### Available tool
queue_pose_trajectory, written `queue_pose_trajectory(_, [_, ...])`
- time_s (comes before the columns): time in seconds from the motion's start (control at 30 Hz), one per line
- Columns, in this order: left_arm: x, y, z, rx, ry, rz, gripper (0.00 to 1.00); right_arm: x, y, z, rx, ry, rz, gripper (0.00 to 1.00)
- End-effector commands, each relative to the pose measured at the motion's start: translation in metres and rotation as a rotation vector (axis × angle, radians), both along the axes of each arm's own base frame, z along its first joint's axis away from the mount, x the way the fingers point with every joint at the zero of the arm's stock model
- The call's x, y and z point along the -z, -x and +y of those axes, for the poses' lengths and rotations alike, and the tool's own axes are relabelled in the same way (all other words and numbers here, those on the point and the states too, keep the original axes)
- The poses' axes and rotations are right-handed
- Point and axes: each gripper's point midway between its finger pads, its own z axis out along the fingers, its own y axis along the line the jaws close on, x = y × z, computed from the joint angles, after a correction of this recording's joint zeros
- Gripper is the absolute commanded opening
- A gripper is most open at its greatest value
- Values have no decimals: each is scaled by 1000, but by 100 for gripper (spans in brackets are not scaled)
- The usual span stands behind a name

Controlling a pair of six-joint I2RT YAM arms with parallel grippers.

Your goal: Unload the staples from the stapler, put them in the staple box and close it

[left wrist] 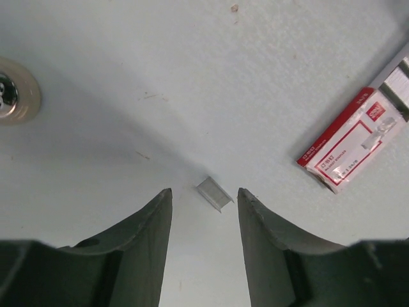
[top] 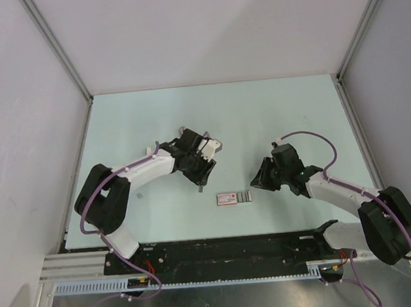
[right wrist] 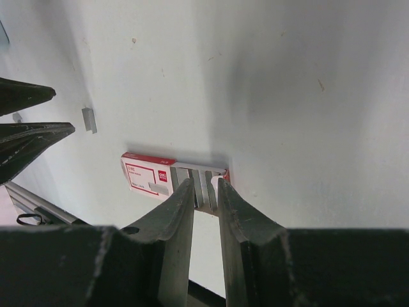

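Observation:
The staple box is a tiny red-edged block with a pale top, lying flat on the table between the two arms. Its grey staples (top: 245, 196) stick out of its right end as side-by-side strips. My right gripper (right wrist: 204, 182) hovers just over those staples (right wrist: 203, 179), its fingers a narrow gap apart with table showing between them. In the left wrist view the staple box lies at the upper right. My left gripper (left wrist: 204, 192) is open, low over the table. One short loose staple piece (left wrist: 214, 193) lies on the table between its fingertips, touching neither.
A beige object with a round end and a shiny metal part lies on the table at the left of the left wrist view. White walls with metal posts (top: 62, 51) close in the table. The left gripper's dark fingers (right wrist: 29, 134) show at the left edge of the right wrist view.

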Motion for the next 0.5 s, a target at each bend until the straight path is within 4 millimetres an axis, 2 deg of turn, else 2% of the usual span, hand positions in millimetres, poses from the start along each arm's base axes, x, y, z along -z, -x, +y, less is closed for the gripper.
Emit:
queue_pose_trajectory(0.0, [12,4,10,-76,-57,25,50,-17,-11,5,-10,-18,-53,26])
queue_pose_trajectory(0.23, [20,9,18,-122,-80,45,50,-16,-11,2,-7,-8,-53,26])
queue_pose_trajectory(0.47, [25,15,14,-131,-60,92,50,-14,-11,3,-14,-6,-52,26])
